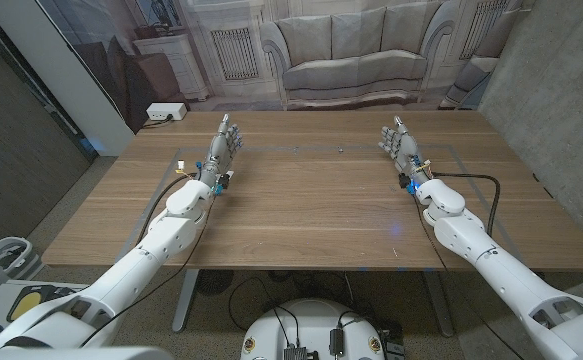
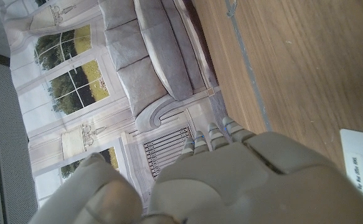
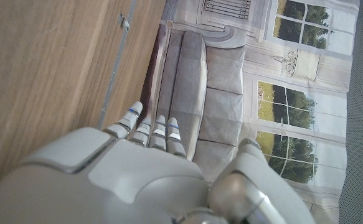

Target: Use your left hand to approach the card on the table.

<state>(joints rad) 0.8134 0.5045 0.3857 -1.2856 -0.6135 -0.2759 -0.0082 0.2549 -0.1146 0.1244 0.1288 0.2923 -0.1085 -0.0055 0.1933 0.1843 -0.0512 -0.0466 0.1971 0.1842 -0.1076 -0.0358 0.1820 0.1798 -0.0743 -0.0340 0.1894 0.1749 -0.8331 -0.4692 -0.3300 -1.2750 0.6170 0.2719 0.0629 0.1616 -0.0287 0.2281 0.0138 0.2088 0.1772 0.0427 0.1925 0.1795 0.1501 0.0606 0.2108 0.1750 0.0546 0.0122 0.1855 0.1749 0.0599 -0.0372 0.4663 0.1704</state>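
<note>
Two hands stand over the wooden surface (image 1: 301, 200), each at the far end of its arm. The left hand (image 1: 223, 148) sits toward the far left part of the surface, fingers stretched out and apart, grasping nothing. The right hand (image 1: 401, 145) mirrors it on the far right, fingers also spread and holding nothing. In the left wrist view, a white tag hangs above the wood just beside the back of the left hand (image 2: 243, 180); whether the two touch cannot be told. The tag carries a strip of small print too fine to read. A thin taped line (image 1: 271, 150) runs across the far part of the surface between the hands. A white power strip (image 1: 165, 112) lies beyond the far left corner, in front of a backdrop printed with a sofa (image 1: 356, 55) and windows.
</note>
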